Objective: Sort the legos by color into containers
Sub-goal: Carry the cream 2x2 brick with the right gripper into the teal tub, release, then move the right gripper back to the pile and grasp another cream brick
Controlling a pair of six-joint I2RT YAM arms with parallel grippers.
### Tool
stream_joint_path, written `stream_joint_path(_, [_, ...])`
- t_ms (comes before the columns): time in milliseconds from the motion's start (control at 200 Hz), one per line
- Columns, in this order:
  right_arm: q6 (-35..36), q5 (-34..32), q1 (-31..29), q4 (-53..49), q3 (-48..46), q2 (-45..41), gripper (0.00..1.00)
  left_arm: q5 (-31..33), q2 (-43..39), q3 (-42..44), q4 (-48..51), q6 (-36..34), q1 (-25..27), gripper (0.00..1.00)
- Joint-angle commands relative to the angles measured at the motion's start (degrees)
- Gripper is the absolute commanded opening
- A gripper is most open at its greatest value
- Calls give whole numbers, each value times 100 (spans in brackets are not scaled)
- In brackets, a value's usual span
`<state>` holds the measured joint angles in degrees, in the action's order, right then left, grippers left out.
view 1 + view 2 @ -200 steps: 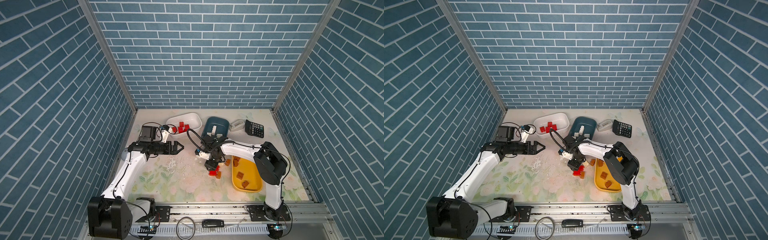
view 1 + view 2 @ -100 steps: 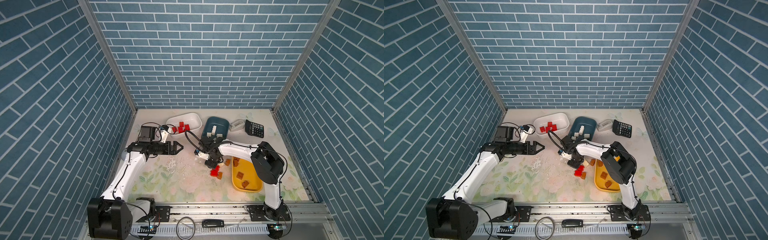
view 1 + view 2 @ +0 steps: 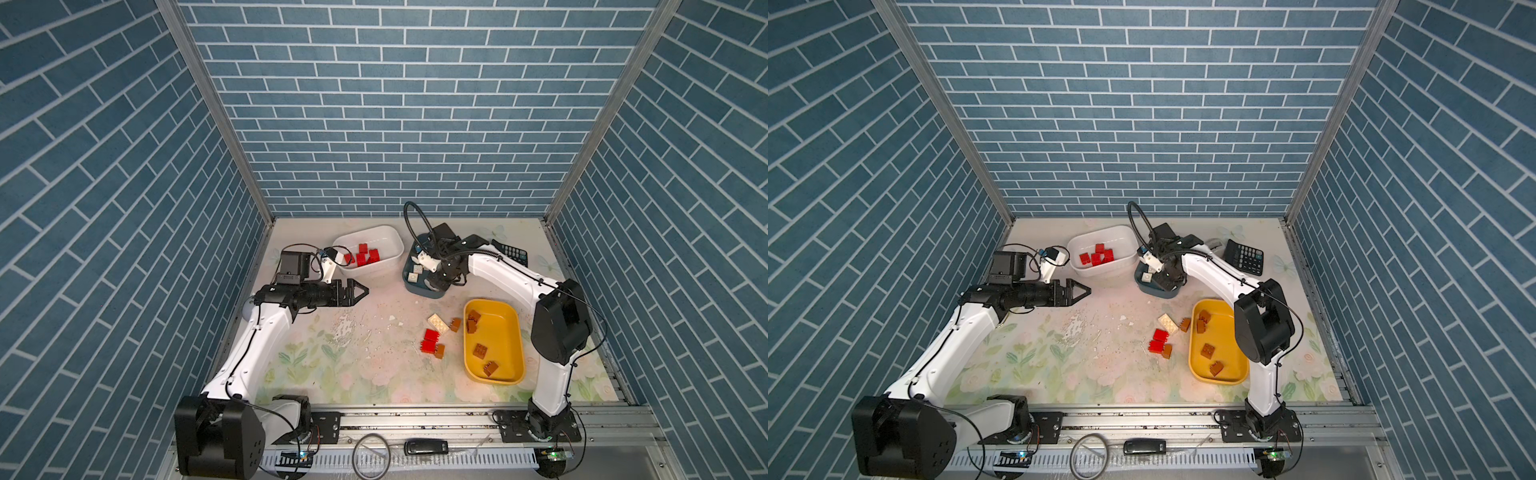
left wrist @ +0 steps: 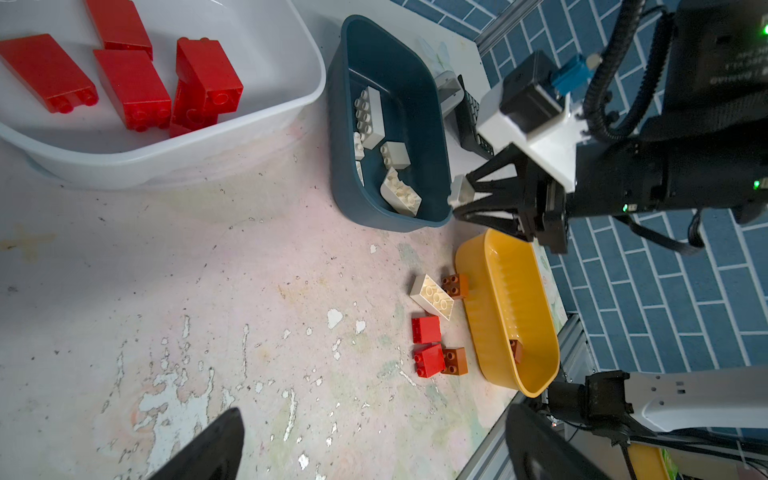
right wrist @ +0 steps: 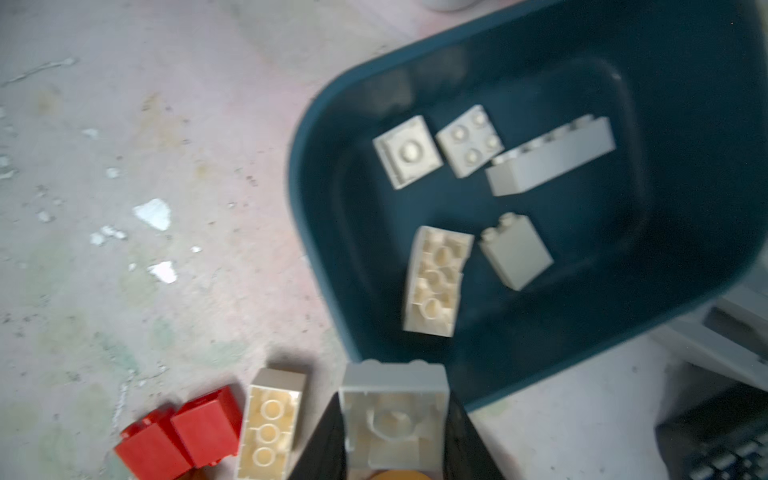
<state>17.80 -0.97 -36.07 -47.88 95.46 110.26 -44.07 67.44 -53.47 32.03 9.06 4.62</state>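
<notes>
Our right end effector [image 4: 459,194] is clamped on a cream-white brick [image 5: 395,415] at the rim of the teal tub [image 5: 311,216]. Our left end effector [image 3: 359,291], jaws apart, hovers beside the white tub [image 3: 370,272]; five loose legos [image 3: 431,335] lie by the yellow tub [image 3: 515,332].

Wht tub [image 4: 166,166], teal tub [image 4: 419,104], yel tub [image 4: 511,291]; red, cream, brown legos [image 4: 426,329].

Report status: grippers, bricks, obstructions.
Left gripper open, empty. Right gripper shut on white brick at teal tub rim. Five bricks loose by yellow tub. Nothing blocking the drop.
</notes>
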Motion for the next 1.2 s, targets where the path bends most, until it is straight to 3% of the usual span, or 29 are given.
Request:
stream_joint_path(0, [425, -218, 258, -139, 356, 400, 23, -101, 24, -31, -49, 40, -40, 100])
stream_joint_path(445, [712, -193, 837, 301, 1982, 1989, 28, -4, 94, -84, 57, 25, -40, 100])
stream_joint_path(610, [666, 171, 840, -64, 2467, 2277, 49, 22, 88, -84, 116, 9, -40, 100])
stream_joint_path(745, [636, 451, 847, 74, 2015, 1847, 63, 3, 57, -67, 176, -17, -40, 100])
stream_joint_path(995, [514, 1486, 729, -41, 592, 452, 62, 6, 89, -64, 268, -92, -40, 100])
stream_joint_path(1195, [454, 1671, 296, -51, -907, -705, 60, -22, 234, -141, 298, -131, -40, 99])
